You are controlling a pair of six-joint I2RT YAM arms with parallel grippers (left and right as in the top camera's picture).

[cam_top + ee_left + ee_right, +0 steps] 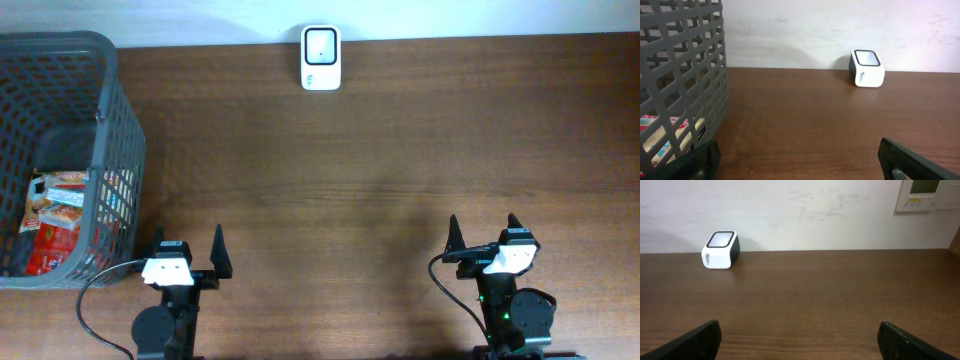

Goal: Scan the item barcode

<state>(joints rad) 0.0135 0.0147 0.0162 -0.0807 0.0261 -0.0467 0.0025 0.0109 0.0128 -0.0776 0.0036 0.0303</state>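
Observation:
A white barcode scanner [321, 58] with a dark window stands at the table's far edge, also seen as the scanner [868, 68] and the scanner [720, 250]. Packaged items [58, 205] with red and white wrappers lie inside the grey mesh basket [110, 110] at the left; the items [660, 135] show through the mesh. My left gripper [188, 245] is held open above the table near the front edge, just right of the basket, nothing between its fingers. My right gripper [484, 232] is open at the front right, also empty.
The basket wall [685, 75] stands close to the left gripper's left finger [700, 162]. A white wall runs behind the table, with a wall panel [927, 194] at upper right. Bare wood lies between the grippers and the scanner.

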